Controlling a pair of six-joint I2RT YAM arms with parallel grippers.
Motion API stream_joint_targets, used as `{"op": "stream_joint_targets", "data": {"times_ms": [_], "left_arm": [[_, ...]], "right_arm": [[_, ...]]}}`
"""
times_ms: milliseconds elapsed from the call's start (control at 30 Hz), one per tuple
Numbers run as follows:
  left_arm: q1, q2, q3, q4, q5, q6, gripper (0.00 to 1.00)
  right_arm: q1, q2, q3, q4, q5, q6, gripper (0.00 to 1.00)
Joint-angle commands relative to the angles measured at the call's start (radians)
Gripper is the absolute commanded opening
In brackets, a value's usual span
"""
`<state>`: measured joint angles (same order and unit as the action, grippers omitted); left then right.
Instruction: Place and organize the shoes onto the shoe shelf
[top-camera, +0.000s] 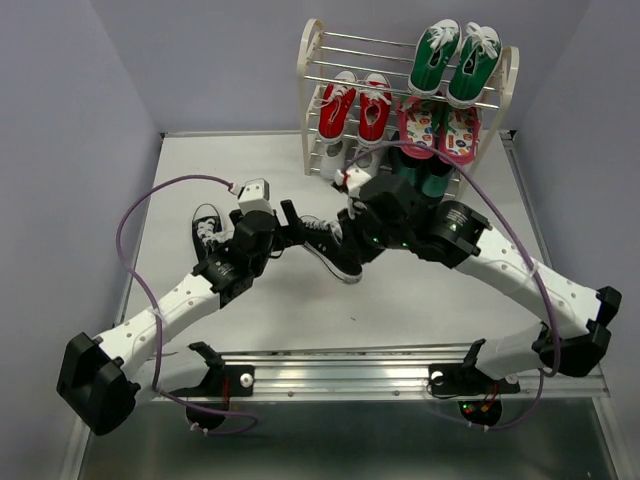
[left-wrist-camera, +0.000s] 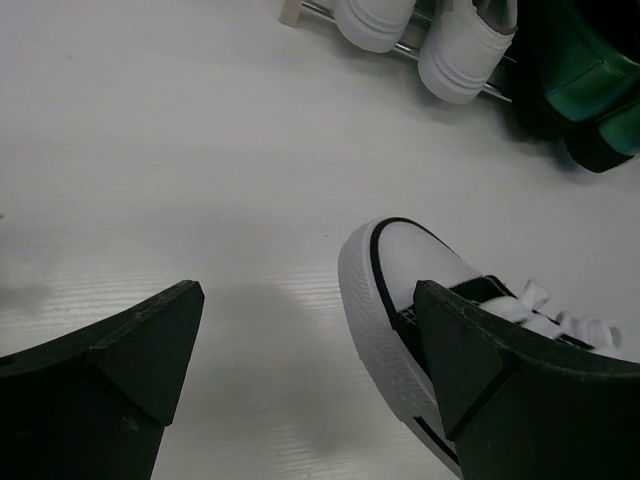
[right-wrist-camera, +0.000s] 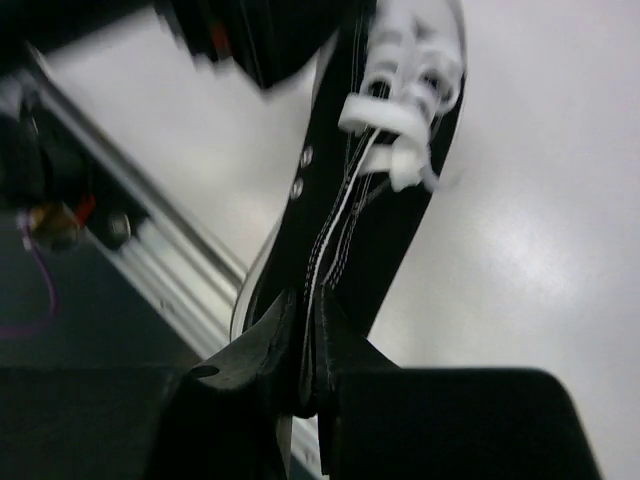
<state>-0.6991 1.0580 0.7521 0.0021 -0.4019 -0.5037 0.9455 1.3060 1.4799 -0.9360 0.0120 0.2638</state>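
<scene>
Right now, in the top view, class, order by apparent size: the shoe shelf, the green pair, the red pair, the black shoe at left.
1. shoe shelf
2. green pair, barely ahead of red; its higher tier is nearer the camera, so unsure
3. red pair
4. black shoe, clearly smallest

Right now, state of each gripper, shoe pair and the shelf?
right gripper: shut on black shoe
left gripper: open, at black shoe's toe
other black shoe: loose on table
red pair: shelved
white pair: shelved, low tier
green pair: shelved, top tier
pink pair: shelved beside red
shoe shelf: upright, partly filled
</scene>
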Motion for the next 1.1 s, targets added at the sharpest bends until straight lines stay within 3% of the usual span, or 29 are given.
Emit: {"op": "stream_joint_targets", "data": {"times_ms": [0,100,267,433,600,833,967,1067], "left_arm": [[-0.002,-0.061,0.030,-0.001,-0.037,-0.002,0.99],[0.000,-0.095,0.021,-0.028,-0.063,-0.013,0.99],[0.000,-0.142,0.012,-0.057,-0.116,-0.044,0.99],[0.001,-0.199,0.033,-0.103,-0.164,-0.076,0.99],[0.001,-0.243,0.050,-0.125,-0.196,-0.088,0.99],[0.001,-0.266,0.043,-0.117,-0.213,-0.096,0.99],[0.001,-0.260,0.059,-0.129,-0.229,-0.098,0.99],[0.001,-0.262,0.064,-0.126,-0.238,-0.098,0.99]], "right_arm": [[0.021,0.147,0.360,0.108,0.444,-0.069,0.01],[0.021,0.272,0.549,0.105,0.645,-0.110,0.01],[0.021,0.357,0.725,0.186,0.720,-0.192,0.01],[0.021,0.360,0.737,0.255,0.786,-0.250,0.01],[0.021,0.329,0.658,0.480,0.767,-0.397,0.01],[0.021,0.345,0.695,0.761,0.652,-0.627,0.01],[0.021,0.351,0.649,1.021,0.652,-0.828,0.01],[0.021,0.424,0.703,1.232,0.681,-1.015,0.01]]}}
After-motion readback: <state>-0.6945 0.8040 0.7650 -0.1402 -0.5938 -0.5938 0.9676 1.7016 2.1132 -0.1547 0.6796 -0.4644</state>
